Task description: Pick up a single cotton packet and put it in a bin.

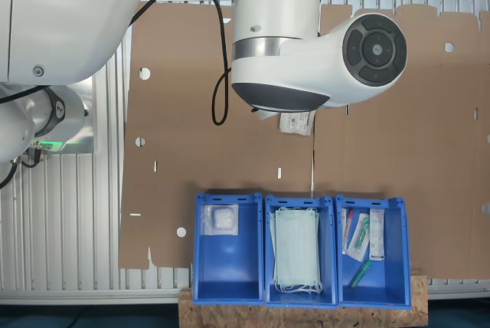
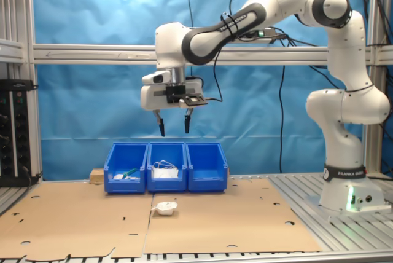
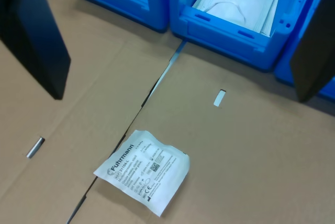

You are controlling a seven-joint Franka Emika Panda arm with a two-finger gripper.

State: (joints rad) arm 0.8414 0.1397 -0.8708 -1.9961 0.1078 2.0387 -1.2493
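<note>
My gripper (image 2: 173,123), jaws spread and empty, hangs high above the cotton packet (image 2: 165,207) lying near the bin (image 2: 206,168).

A white Franka arm (image 2: 331,91) rises from its base, bends over at the elbow and reaches sideways in the second exterior view. Its gripper (image 2: 173,121) hangs high, pointing straight down, black fingers (image 2: 161,123) spread apart and holding nothing.
</note>
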